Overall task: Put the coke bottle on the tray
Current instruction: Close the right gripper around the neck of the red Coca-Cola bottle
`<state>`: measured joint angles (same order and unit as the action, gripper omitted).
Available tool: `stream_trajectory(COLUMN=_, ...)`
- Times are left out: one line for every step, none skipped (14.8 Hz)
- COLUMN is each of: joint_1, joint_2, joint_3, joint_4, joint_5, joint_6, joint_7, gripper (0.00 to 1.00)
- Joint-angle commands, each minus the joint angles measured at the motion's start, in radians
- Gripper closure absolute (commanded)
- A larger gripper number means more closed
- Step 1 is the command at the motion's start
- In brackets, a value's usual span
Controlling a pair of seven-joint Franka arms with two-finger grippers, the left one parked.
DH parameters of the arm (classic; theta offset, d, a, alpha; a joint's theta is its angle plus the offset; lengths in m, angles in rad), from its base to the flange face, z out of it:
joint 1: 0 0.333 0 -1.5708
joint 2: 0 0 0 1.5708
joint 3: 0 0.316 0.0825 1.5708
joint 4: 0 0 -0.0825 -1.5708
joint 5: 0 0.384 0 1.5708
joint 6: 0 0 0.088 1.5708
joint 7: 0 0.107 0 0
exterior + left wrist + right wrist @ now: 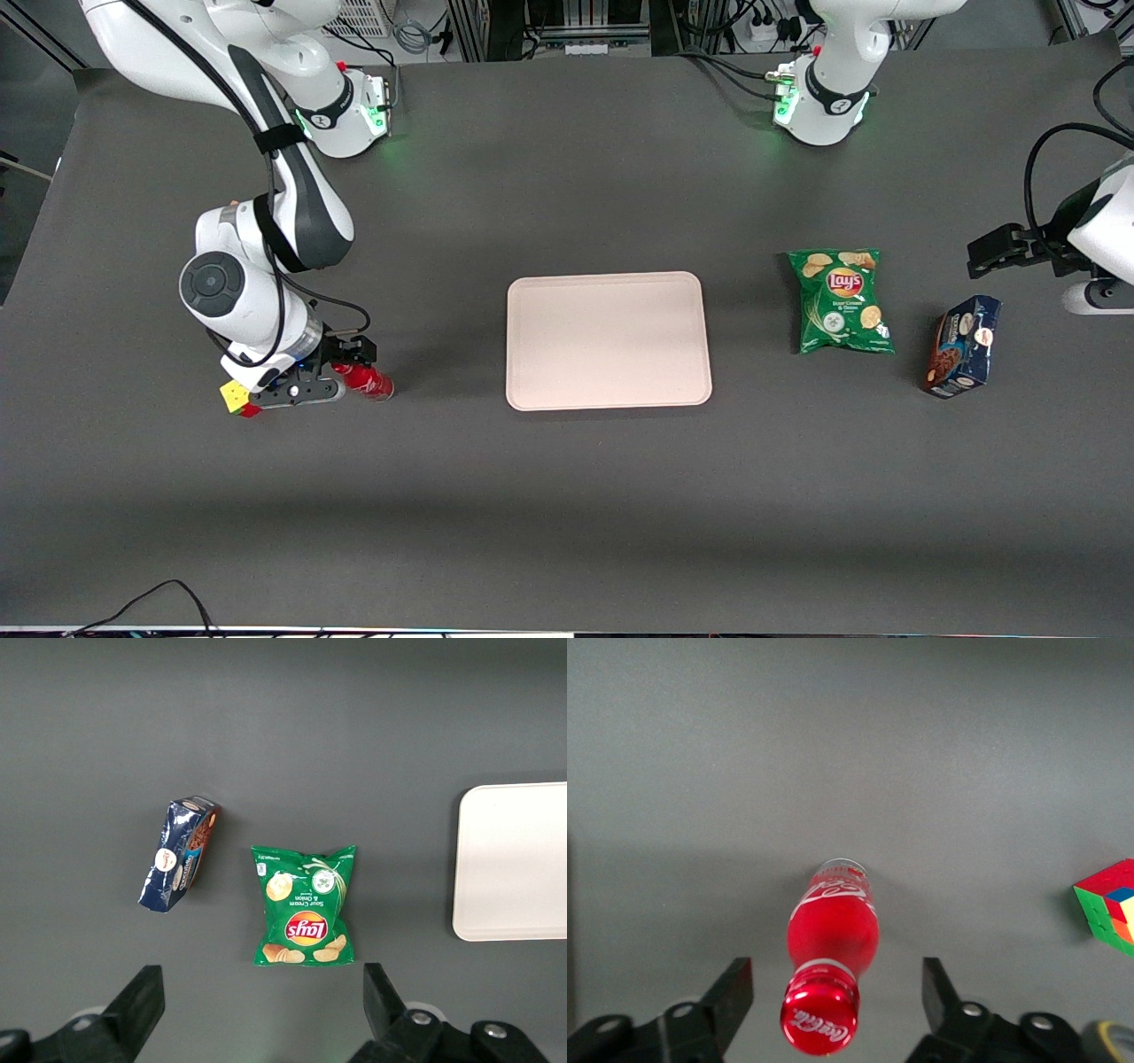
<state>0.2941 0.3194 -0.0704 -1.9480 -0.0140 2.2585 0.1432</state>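
Observation:
The coke bottle (368,382) is small and red with a red cap and stands on the dark table toward the working arm's end. In the right wrist view the coke bottle (831,935) points its cap at the camera. My right gripper (341,370) is open, with one finger on each side of the bottle's neck (835,981) and a gap on both sides. The pale pinkish-beige tray (607,341) lies flat mid-table, apart from the bottle, with nothing on it. Its edge also shows in the left wrist view (514,859).
A puzzle cube (235,397) sits right beside the gripper and shows in the right wrist view (1109,904). A green chips bag (842,301) and a dark blue cookie box (961,346) lie toward the parked arm's end, also in the left wrist view (303,904) (180,853).

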Motion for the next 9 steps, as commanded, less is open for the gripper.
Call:
stream_trajectory(joint_1=-0.004, joint_2=0.006, joint_3=0.006, joint_4=0.006, joint_5=-0.006, joint_6=0.016, joint_7=-0.028, gripper=0.26)
stream_trajectory(joint_1=-0.004, joint_2=0.007, joint_3=0.006, joint_4=0.006, joint_5=-0.006, joint_6=0.016, joint_7=-0.028, gripper=0.33)
stream_trajectory(joint_1=-0.004, joint_2=0.007, joint_3=0.006, joint_4=0.006, joint_5=-0.006, joint_6=0.016, joint_7=-0.028, gripper=0.39)
stream_trajectory(joint_1=-0.004, joint_2=0.007, joint_3=0.006, joint_4=0.006, joint_5=-0.006, joint_6=0.016, joint_7=-0.028, gripper=0.43)
stream_trajectory(joint_1=-0.004, joint_2=0.007, joint_3=0.006, joint_4=0.006, joint_5=-0.006, joint_6=0.016, joint_7=-0.028, gripper=0.45)
stream_trajectory(joint_1=-0.004, joint_2=0.007, joint_3=0.006, joint_4=0.006, joint_5=-0.006, joint_6=0.016, joint_7=-0.028, gripper=0.47)
stream_trajectory(joint_1=-0.004, joint_2=0.007, joint_3=0.006, joint_4=0.006, joint_5=-0.006, joint_6=0.016, joint_7=-0.028, gripper=0.49)
stream_trajectory(joint_1=-0.004, joint_2=0.007, joint_3=0.008, joint_4=0.006, joint_5=-0.006, joint_6=0.016, joint_7=-0.028, gripper=0.54)
stream_trajectory(joint_1=-0.004, joint_2=0.007, joint_3=0.008, joint_4=0.006, joint_5=-0.006, joint_6=0.016, joint_7=-0.028, gripper=0.62)
